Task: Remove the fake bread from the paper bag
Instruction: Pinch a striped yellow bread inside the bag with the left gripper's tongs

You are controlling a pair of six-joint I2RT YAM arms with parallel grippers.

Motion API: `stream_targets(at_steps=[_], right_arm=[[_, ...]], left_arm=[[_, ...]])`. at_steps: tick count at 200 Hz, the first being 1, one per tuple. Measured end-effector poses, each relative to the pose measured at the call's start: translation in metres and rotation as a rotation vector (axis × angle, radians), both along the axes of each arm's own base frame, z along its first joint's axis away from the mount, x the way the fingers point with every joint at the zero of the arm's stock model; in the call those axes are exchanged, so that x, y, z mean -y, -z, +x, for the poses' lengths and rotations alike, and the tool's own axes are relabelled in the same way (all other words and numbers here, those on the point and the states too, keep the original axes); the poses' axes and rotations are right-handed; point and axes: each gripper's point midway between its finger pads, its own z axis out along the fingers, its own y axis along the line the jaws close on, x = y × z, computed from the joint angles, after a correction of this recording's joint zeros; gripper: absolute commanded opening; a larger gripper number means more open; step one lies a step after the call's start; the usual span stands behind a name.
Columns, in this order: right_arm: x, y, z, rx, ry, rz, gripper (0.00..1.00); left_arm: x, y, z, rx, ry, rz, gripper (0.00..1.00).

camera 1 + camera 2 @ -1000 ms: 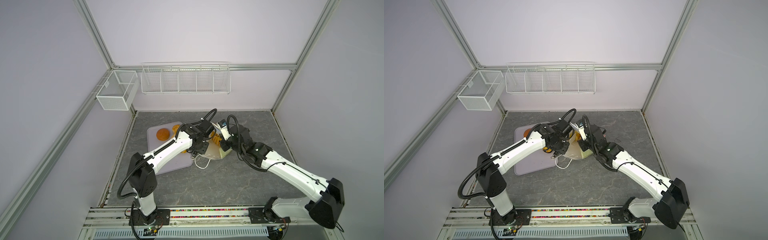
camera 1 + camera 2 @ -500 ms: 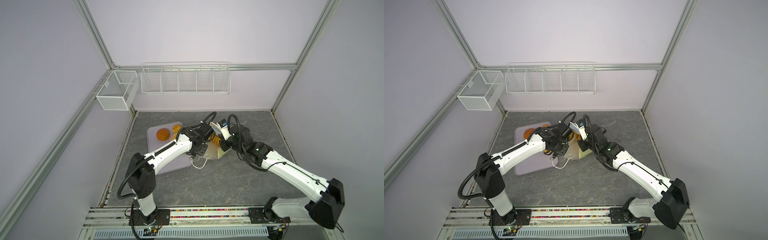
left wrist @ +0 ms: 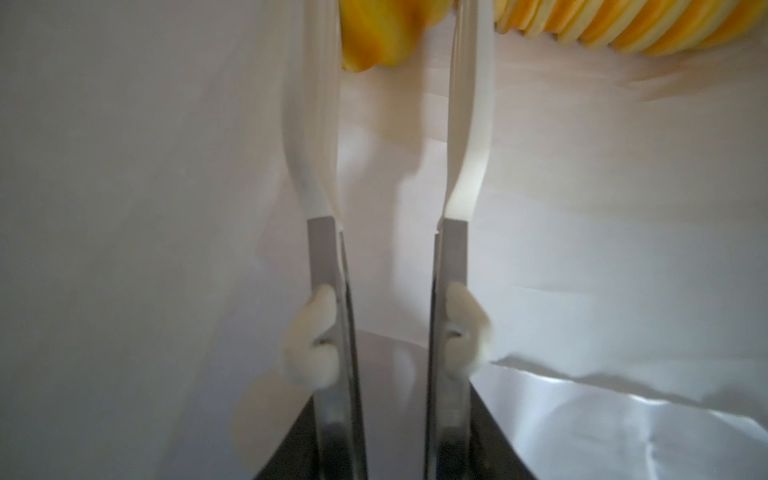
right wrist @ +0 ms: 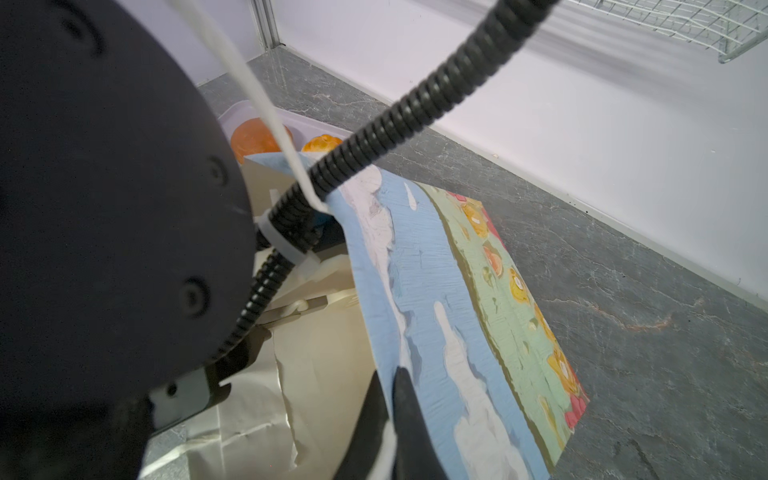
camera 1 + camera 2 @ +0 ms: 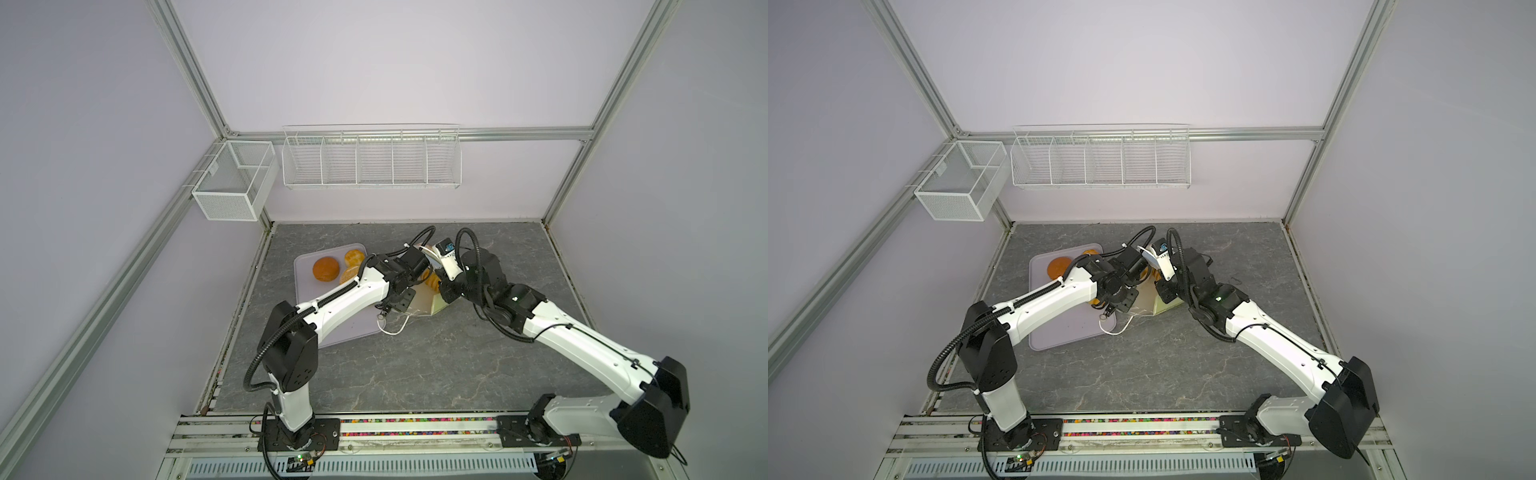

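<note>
Mid-table, on its side, just right of flat lavender plastic tray (image 5: 305, 282) w/ several buns (image 5: 325, 269): tall sky-and-flowers printed paper bag (image 4: 449, 291). Right gripper (image 4: 392, 399) pinched tight on bag's upper wall, propping mouth. Left gripper (image 3: 395, 50) deep inside, jaws narrowly apart, nothing held. Glossy golden-orange ridged fake bread (image 3: 623, 29) at tips. Prob. light, hard, slick: take across ridged middle, not rounded ends.

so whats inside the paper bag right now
Two golden ridged breads lie at the far end of the paper bag: a roll just ahead of the open left hand, and a longer loaf beside it. Anything behind them is hidden.
</note>
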Motion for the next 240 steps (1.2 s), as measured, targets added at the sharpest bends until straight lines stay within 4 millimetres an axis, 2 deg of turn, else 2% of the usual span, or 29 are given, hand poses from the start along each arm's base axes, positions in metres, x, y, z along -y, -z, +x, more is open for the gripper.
stream_targets(at_steps=[21,85,126,158,216,240], right_arm=[[0.0,0.0,0.0,0.0,-0.001,-0.001,0.07],[0.001,0.002,0.0,-0.001,0.0,-0.011,0.07],[0.001,0.002,0.0,0.001,0.001,-0.01,0.07],[0.001,0.001,0.001,0.009,0.002,-0.008,0.07],[0.0,-0.003,0.003,0.025,0.002,-0.001,0.06],[0.0,-0.003,0.003,0.025,0.002,-0.001,0.07]], left_arm=[[0.001,0.001,0.004,0.007,-0.003,0.01,0.37],[0.002,0.003,0.004,-0.001,0.011,0.02,0.09],[0.0,0.002,0.0,-0.016,0.016,0.021,0.0],[0.0,-0.007,-0.007,-0.03,0.025,-0.006,0.0],[0.002,-0.051,-0.02,0.004,0.046,-0.136,0.0],[0.001,-0.055,-0.021,0.011,0.043,-0.145,0.26]])
